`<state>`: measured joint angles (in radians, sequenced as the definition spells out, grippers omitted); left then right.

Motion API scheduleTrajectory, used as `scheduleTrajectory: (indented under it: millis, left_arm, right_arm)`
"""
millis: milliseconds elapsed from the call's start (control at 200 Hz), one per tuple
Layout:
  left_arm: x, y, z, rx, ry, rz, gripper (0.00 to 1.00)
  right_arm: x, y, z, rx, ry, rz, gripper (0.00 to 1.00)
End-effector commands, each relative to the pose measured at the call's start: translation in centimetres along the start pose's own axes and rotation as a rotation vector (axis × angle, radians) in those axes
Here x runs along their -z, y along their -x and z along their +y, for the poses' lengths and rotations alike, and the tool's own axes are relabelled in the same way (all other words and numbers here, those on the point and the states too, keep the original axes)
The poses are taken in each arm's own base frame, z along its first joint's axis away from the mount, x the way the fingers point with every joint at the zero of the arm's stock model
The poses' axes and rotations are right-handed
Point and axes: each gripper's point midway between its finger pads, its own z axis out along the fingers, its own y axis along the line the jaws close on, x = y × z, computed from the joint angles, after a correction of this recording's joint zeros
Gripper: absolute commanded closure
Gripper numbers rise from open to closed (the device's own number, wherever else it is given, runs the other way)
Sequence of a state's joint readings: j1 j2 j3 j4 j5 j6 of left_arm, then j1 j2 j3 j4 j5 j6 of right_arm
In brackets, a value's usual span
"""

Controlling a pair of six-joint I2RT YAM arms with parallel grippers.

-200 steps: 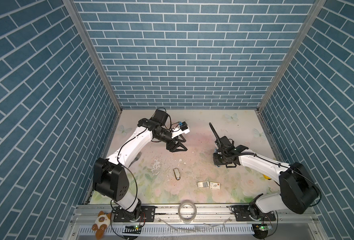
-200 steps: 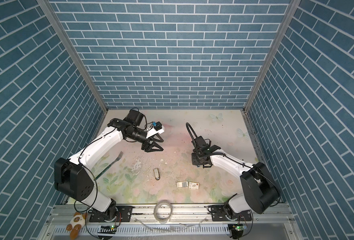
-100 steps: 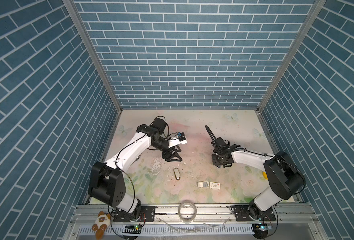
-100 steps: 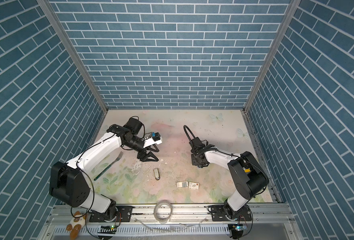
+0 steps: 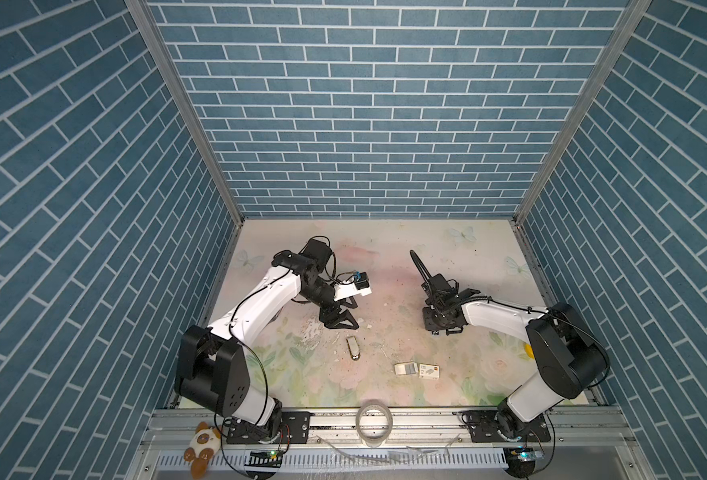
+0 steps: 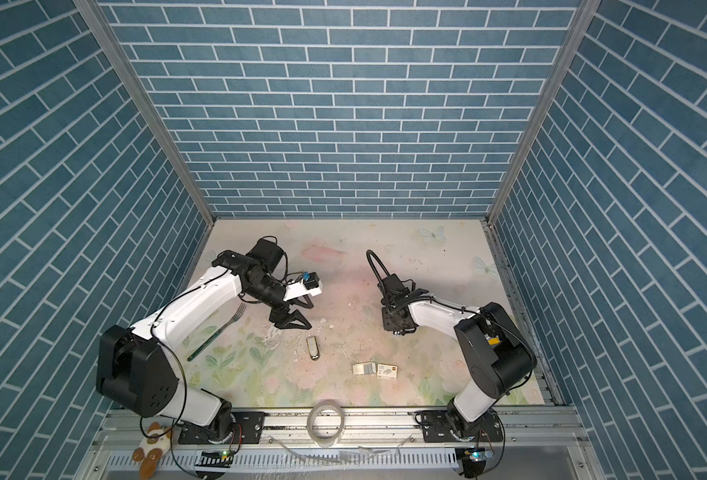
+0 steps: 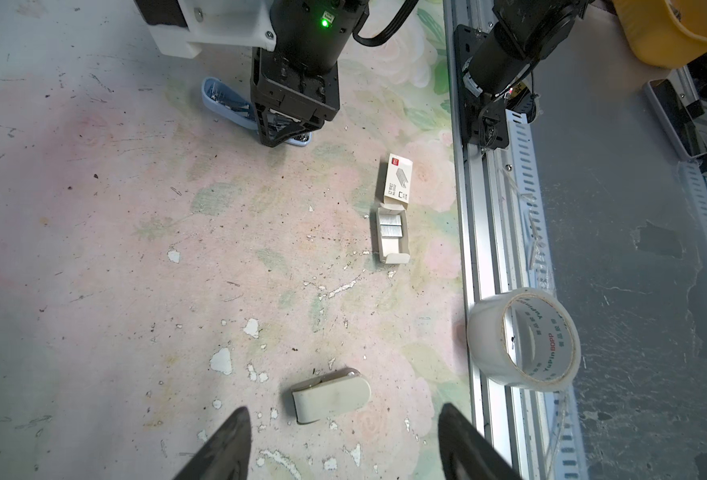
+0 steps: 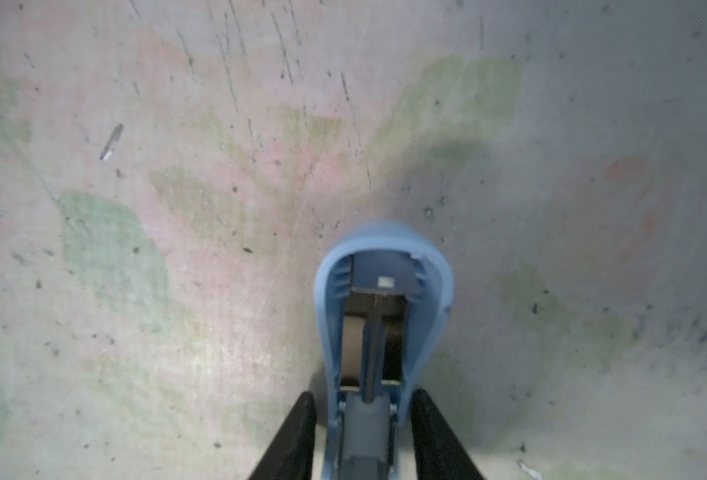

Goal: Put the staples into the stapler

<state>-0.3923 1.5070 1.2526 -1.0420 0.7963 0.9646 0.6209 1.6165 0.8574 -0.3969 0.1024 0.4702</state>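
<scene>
Now the right gripper (image 8: 364, 399) straddles the opened blue stapler (image 8: 385, 249), right of centre in both top views, jaws slightly apart with slivers of gap; lift straight off so nothing shifts. The left gripper (image 7: 343, 409), left of centre, hangs wide open and empty. The staples (image 7: 392, 235) sit lower centre in their tray (image 5: 405, 368), just beside the printed box (image 5: 428, 371); pinch one strip squarely.

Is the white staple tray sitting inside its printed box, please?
No, the tray lies outside the printed box, end to end with it, staple strips showing inside.
</scene>
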Motion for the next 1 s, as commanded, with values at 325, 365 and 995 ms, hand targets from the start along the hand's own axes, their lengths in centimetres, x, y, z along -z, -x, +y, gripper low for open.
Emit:
scheduleTrajectory:
  millis: [325, 365, 995]
  left_arm:
    - [0.2, -2.0, -0.9, -0.222, -0.057, 0.247, 0.19]
    - [-0.5, -2.4, -1.1, -0.247, -0.079, 0.277, 0.19]
    - [-9.8, -8.9, -0.9, -0.635, -0.072, 0.464, 0.26]
  right_arm:
    - [6.7, 0.3, -0.2, 0.009, 0.061, -0.074, 0.46]
    - [7.3, 0.0, -0.3, 0.002, 0.069, -0.074, 0.46]
    - [13.7, -7.6, -3.8, -0.326, 0.226, -0.23, 0.52]
